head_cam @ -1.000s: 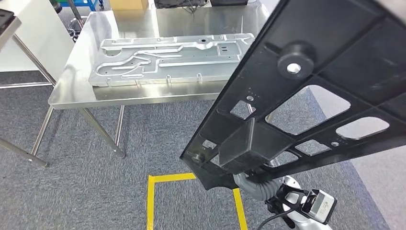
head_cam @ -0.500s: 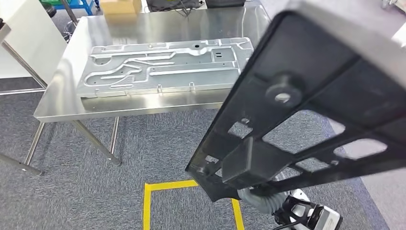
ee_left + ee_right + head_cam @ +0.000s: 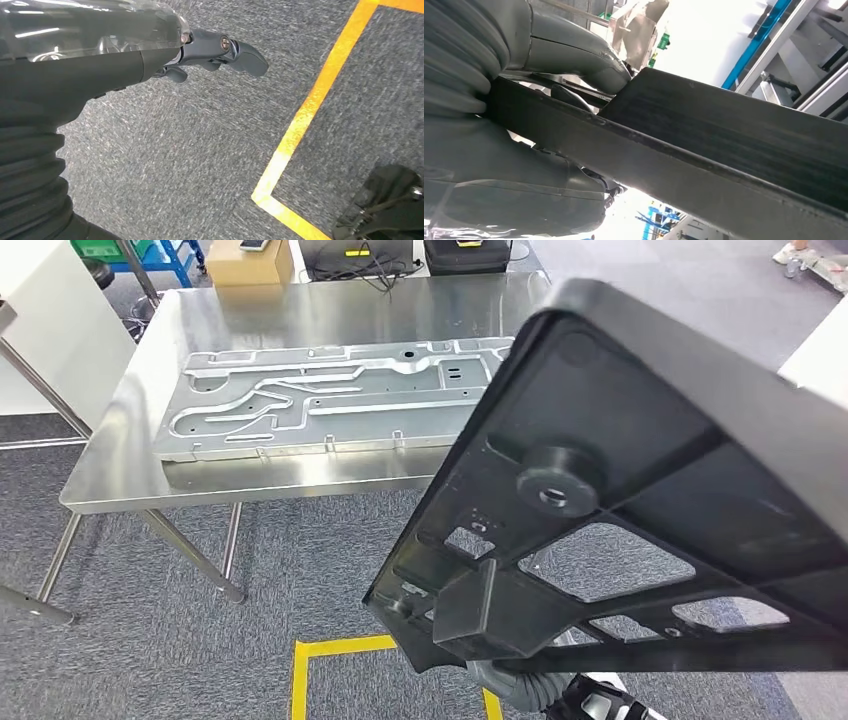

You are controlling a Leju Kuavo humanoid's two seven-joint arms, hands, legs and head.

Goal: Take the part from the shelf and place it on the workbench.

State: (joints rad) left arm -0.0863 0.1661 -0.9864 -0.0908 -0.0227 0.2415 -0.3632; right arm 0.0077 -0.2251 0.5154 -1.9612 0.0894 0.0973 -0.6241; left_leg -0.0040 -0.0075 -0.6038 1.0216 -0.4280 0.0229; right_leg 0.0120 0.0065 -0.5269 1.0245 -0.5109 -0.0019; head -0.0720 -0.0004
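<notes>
head view shows the black part (image 3: 640, 510) held tilted in the air, near the steel surface (image 3: 300, 310) but not on it. right wrist view shows the right robot hand (image 3: 549, 150) gripping the edge of the part. left wrist view shows the left robot hand (image 3: 210, 52) holding nothing, fingers extended, above the grey carpet (image 3: 200, 160) with yellow tape (image 3: 305, 115). a grey metal panel (image 3: 320, 395) lies on the surface.

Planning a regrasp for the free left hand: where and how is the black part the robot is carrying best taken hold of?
Probably at a rib beside one of the open cut-outs in the black part, coming up from below. The ribbed underside faces the head camera and tilts, so fingers could hook through an opening. The right hand already grips one edge from both faces; the left hand hangs over the carpet.
</notes>
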